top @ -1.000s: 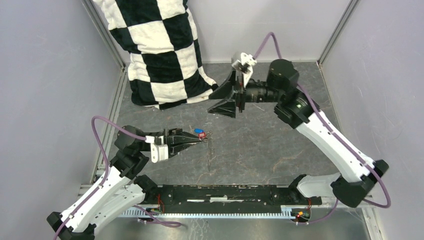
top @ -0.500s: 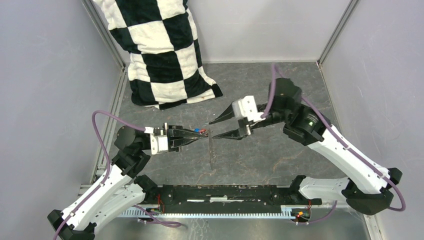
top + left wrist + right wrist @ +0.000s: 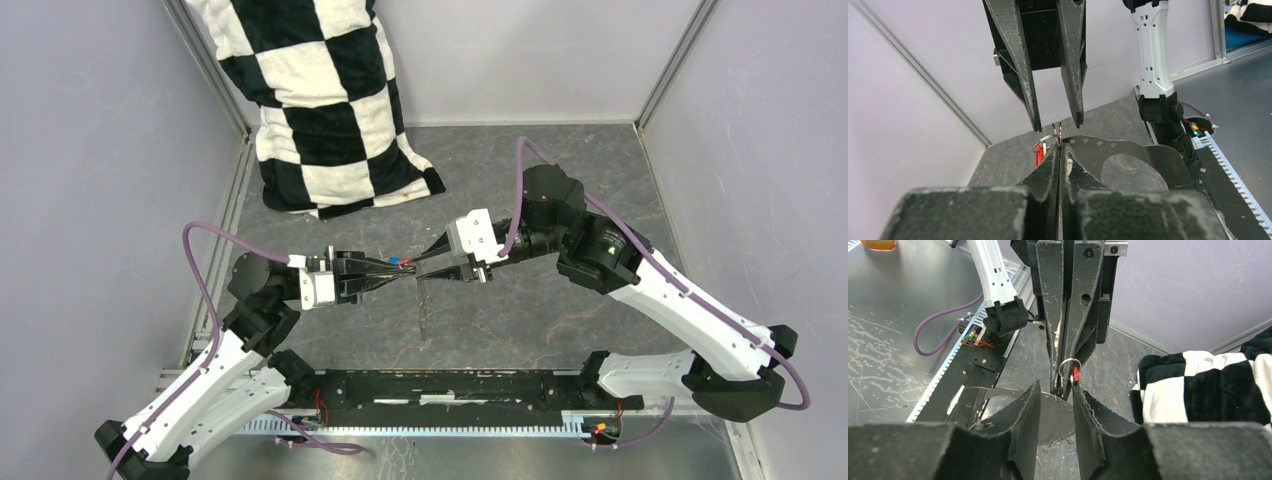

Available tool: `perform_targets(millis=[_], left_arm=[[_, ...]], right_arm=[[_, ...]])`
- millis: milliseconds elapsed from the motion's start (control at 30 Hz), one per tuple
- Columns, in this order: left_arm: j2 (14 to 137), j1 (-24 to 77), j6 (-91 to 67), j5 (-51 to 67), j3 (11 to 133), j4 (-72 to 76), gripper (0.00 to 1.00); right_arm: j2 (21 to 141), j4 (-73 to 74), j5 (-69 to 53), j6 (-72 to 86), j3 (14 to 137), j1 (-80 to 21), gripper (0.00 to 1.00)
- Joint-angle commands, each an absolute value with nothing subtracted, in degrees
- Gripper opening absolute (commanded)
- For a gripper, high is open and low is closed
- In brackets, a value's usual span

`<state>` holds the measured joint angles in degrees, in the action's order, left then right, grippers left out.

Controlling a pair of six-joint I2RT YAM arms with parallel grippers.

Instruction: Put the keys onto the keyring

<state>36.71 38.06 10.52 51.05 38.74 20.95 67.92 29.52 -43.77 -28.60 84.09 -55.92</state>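
My left gripper [image 3: 410, 272] [image 3: 1060, 150] is shut on the edge of the keyring [image 3: 1133, 152], a flat grey metal hoop with a row of small holes and one large opening. In the top view it hangs edge-on [image 3: 423, 305]. A thin wire loop [image 3: 1047, 140] pokes out at the left fingertips, and the red key [image 3: 1038, 156] [image 3: 1075, 373] hangs on it. A speck of blue [image 3: 405, 265], probably the blue key, sits beside the red. My right gripper [image 3: 421, 268] [image 3: 1056, 386] faces the left one, open, its fingers [image 3: 1034, 117] on either side of the loop and the left tips.
A black-and-white checkered cloth [image 3: 320, 100] is bunched at the back left against the wall. Grey walls close in the dark stone-patterned floor [image 3: 520, 320]. The black base rail [image 3: 450, 385] runs along the near edge.
The right arm has swung down from the back to meet the left gripper tip to tip, its jaws narrowing. The left gripper turned slightly and stayed shut on the keyring.
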Motion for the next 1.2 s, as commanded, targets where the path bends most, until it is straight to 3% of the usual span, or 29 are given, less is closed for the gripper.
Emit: perform_targets(millis=[0,300,567,633,900,1167], left_arm=[[36.1,38.3,10.3,50.3,39.9,22.7,0.02],[36.4,38.2,10.7,50.4,40.3,22.5,0.02],[36.5,38.2,12.0,50.9,40.5,20.1,0.02],[36.9,38.3,14.1,51.3,41.1,17.4,0.04],[35.8,38.2,26.5,48.1,42.5,-1.1,0.31],[31.3,38.2,29.3,44.3,42.1,-8.1,0.32]], right_arm=[[68.5,29.7,-42.6,-29.1,87.0,-56.5,0.33],[69.7,31.9,-41.2,-29.2,88.2,-56.7,0.27],[69.5,31.3,-37.3,-27.7,88.6,-56.7,0.0],[69.0,30.6,-35.9,-26.7,87.9,-56.7,0.0],[66.7,31.1,-29.8,-23.8,84.9,-56.6,0.0],[67.1,33.8,-29.7,-22.0,85.7,-56.3,0.0]])
